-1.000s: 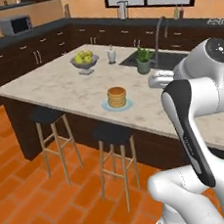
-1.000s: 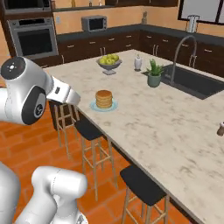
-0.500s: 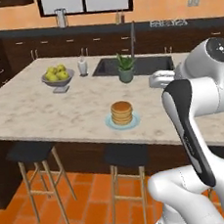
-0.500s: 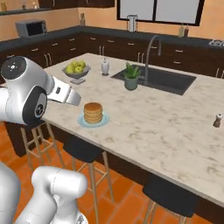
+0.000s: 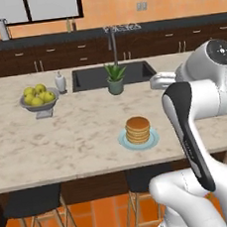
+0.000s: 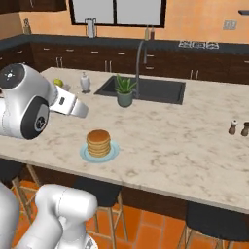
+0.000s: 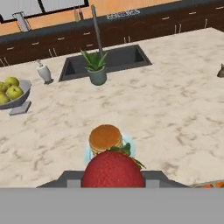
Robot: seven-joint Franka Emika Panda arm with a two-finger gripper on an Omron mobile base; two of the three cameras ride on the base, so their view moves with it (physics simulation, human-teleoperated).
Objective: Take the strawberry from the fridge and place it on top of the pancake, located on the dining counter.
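The strawberry (image 7: 113,170), big and red in the hand view, sits in my gripper (image 7: 113,178), which is shut on it. Beyond it and lower lies the pancake (image 7: 105,137) stack on its light blue plate (image 7: 130,143), on the beige dining counter (image 7: 175,109). From the base cameras the pancake (image 5: 138,129) (image 6: 98,142) stands near the counter's (image 5: 64,141) (image 6: 170,146) front edge. My hand (image 5: 157,81) (image 6: 78,108) hovers above the counter, beside the stack; the berry is too small to make out there. The fridge is out of view.
A black sink (image 5: 109,76) (image 6: 155,90) with a grey tap (image 6: 139,58) lies behind a potted plant (image 5: 114,79) (image 7: 97,70). A grey bowl of yellow-green fruits (image 5: 38,96) (image 7: 8,89) and a small bottle (image 5: 60,82) stand left. Shakers (image 6: 238,127) stand right. Stools (image 5: 31,204) (image 6: 214,219) line the front.
The base has driven around the dining counter, so the whole scene shifted: the counter now faces me squarely and the pancake is closer. The arm's pose looks unchanged.
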